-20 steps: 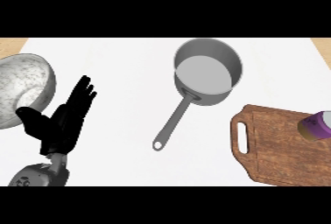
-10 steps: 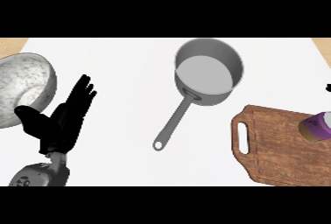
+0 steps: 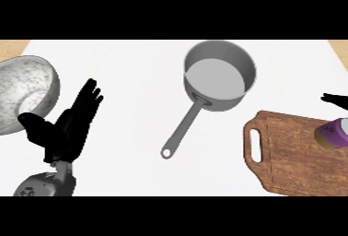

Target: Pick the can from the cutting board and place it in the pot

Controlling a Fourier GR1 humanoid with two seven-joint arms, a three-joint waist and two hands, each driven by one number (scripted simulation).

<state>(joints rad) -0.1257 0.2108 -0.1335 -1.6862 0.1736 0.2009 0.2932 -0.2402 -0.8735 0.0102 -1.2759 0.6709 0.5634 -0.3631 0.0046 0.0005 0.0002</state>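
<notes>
Inside, the pot (image 3: 219, 76) looks bare; left hand (image 3: 65, 126) spread, right hand (image 3: 336, 99) unclear.

Pot (image 3: 219, 73) sits toward the counter's (image 3: 136, 64) far edge, right of centre, handle running toward the near edge and leftward. Cutting board (image 3: 292, 159) lies at the near right corner, handle slot facing left. Can (image 3: 333, 133) stands on the board at the right edge. Bowl (image 3: 24, 99) rests at the counter's left edge, tilted.
</notes>
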